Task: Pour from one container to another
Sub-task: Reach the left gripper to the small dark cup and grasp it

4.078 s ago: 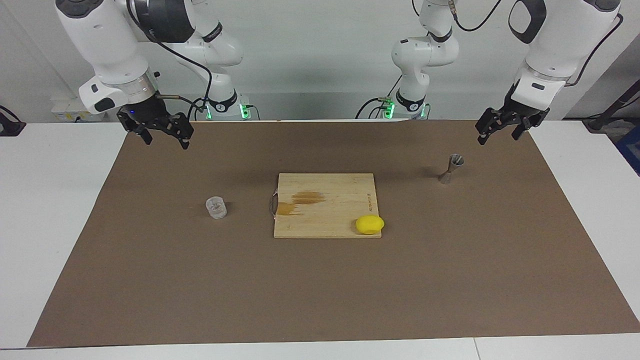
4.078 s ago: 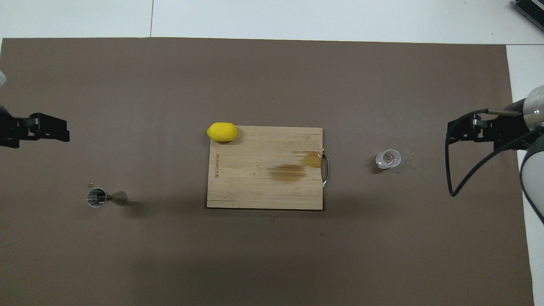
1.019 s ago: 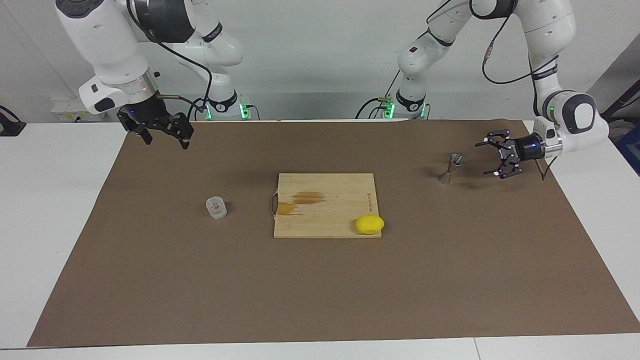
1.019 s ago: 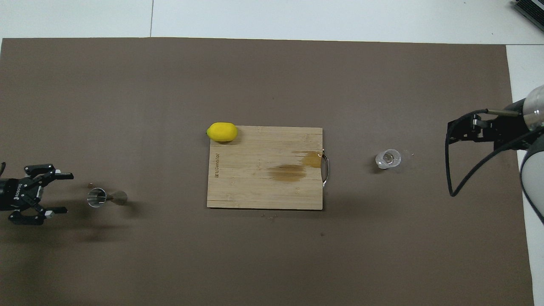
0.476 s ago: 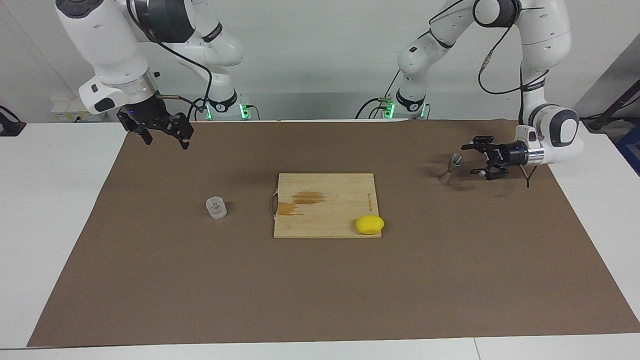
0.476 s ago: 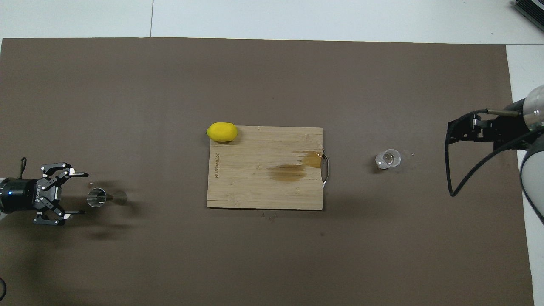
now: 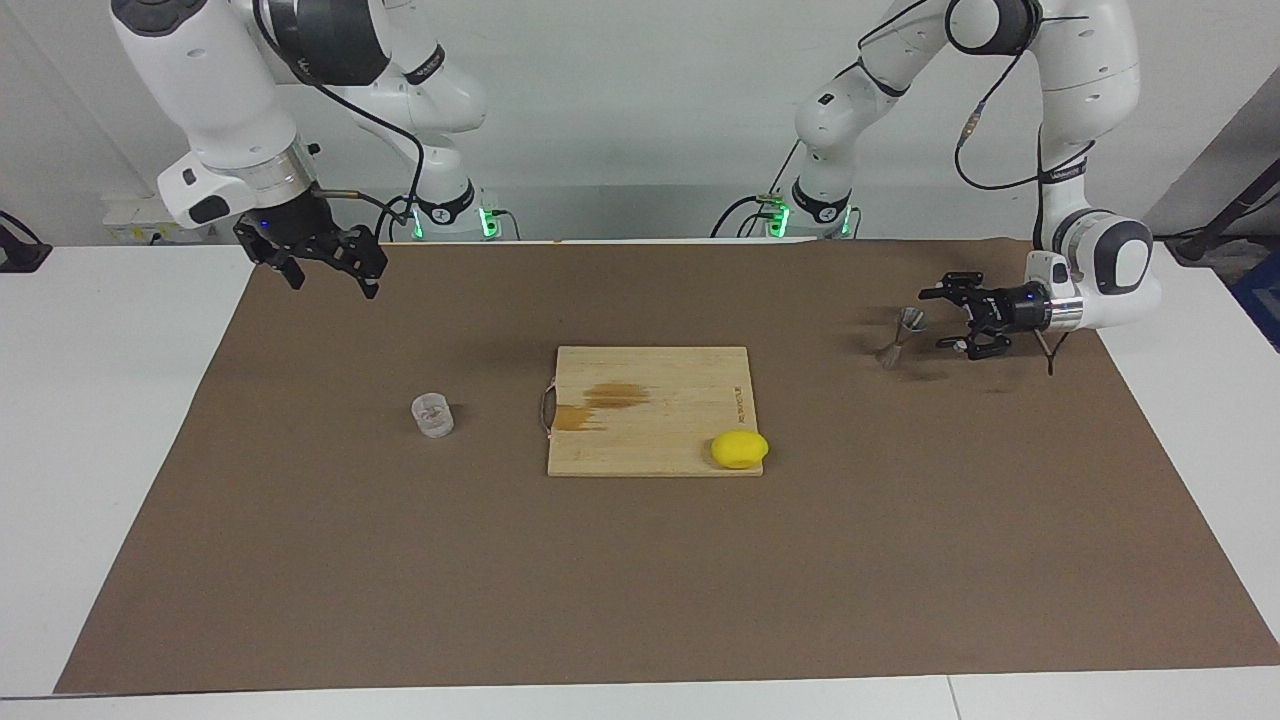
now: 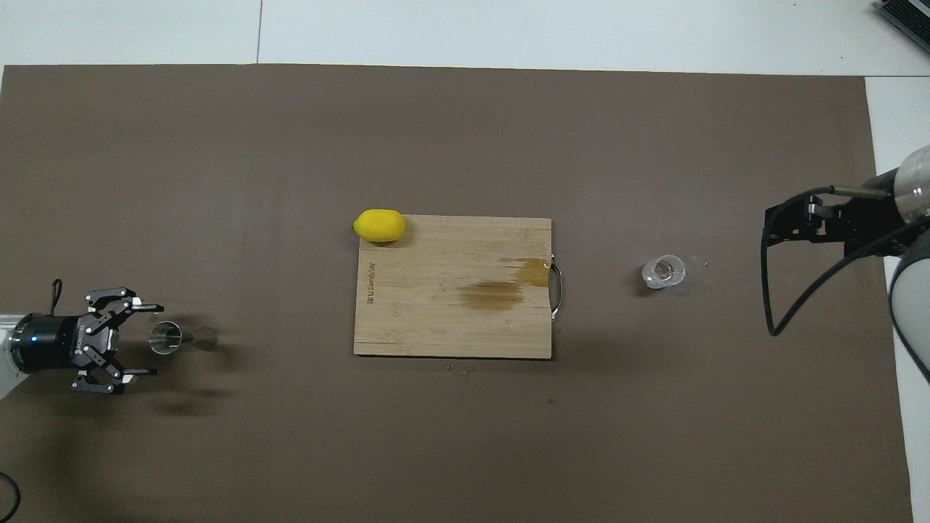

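Inspection proceeding across the facing view from one side to the other. The right claw (image 7: 327, 272) is hanging in the air over the brown mat (image 7: 640, 600) at the right arm's end of the surface; its fingers are standing apart and holding nothing, and this arm is waiting. The small clear cylindrical glass cup (image 7: 432, 416) is standing upright on the mat, well apart from that claw and beside the handle end of the rectangular wooden cutting board (image 7: 650, 400). The board is lying at mid-surface, showing dark stains near its handle, and a yellow lemon (image 7: 740, 449) is resting at its corner farthest from the robots, toward the left arm's end. The small grey hourglass-shaped metal jigger (image 7: 903, 338) is standing upright on the mat toward the left arm's end. The left claw (image 7: 938, 320) is lying level, pointing at the jigger from just beside it; its fingers are spread wide, flanking the jigger's upper cone without touching it, gripping nothing.
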Robot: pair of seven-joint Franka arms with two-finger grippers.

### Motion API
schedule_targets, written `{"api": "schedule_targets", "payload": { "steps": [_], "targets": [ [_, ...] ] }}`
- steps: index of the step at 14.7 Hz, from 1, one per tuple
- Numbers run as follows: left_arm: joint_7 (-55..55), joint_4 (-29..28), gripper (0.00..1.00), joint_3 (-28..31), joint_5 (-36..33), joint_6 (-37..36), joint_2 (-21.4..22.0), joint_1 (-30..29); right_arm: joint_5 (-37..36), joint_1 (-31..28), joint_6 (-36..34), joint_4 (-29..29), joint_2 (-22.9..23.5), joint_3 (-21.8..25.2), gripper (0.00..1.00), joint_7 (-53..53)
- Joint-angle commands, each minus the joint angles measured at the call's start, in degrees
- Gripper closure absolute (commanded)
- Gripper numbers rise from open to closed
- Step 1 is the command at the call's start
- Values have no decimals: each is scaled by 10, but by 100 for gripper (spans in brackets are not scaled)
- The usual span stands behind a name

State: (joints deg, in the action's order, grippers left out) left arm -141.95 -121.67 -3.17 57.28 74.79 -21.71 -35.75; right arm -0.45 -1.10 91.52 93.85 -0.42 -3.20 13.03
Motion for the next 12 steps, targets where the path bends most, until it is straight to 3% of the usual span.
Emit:
{"api": "schedule_targets", "payload": {
  "steps": [1,6,12],
  "targets": [
    [-11,-22,0,6,12,14,14,16,-1,-7,8,12,-11,-4,0,-7],
    [-11,-23,6,5,12,14,14,24,-1,-7,8,12,-11,-4,0,-7],
    [-11,-23,48,7,12,16,14,26,-1,-7,8,12,-11,-4,0,-7]
  ]
}}
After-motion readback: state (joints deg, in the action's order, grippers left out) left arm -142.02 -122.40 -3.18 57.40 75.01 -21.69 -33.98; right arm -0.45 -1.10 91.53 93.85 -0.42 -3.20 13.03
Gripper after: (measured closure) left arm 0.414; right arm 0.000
